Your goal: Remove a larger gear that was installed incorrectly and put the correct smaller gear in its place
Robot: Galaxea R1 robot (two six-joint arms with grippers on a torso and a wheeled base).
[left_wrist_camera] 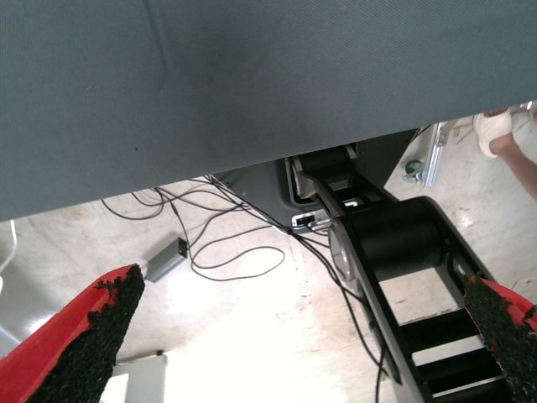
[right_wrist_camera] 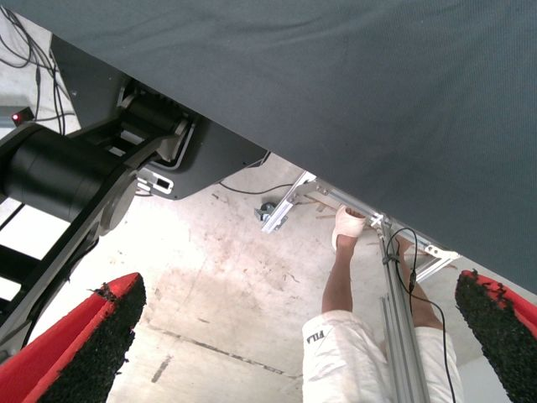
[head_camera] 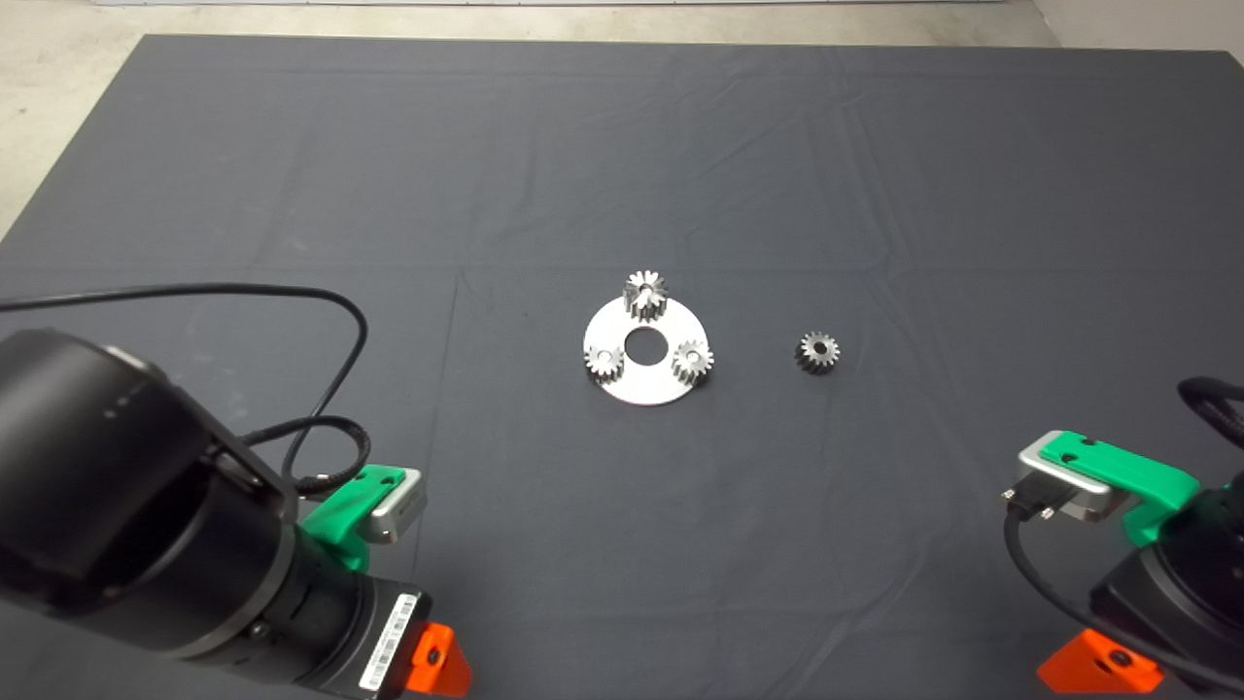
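A round silver plate (head_camera: 653, 387) lies at the middle of the dark mat. The larger gear (head_camera: 645, 295), shiny with long pointed teeth, stands on the plate's far edge. Two low fine-toothed gears (head_camera: 604, 362) (head_camera: 693, 359) sit on its left and right. The smaller gear (head_camera: 818, 351) lies loose on the mat to the right of the plate. My left gripper (left_wrist_camera: 302, 336) waits at the lower left, fingers wide apart and empty. My right gripper (right_wrist_camera: 294, 344) waits at the lower right, fingers wide apart and empty.
The mat (head_camera: 622, 175) has creases. Both wrist views look past the mat's edge at the floor, with cables (left_wrist_camera: 226, 243), the robot's black base (right_wrist_camera: 75, 168) and a person's legs (right_wrist_camera: 352, 336) by a metal frame.
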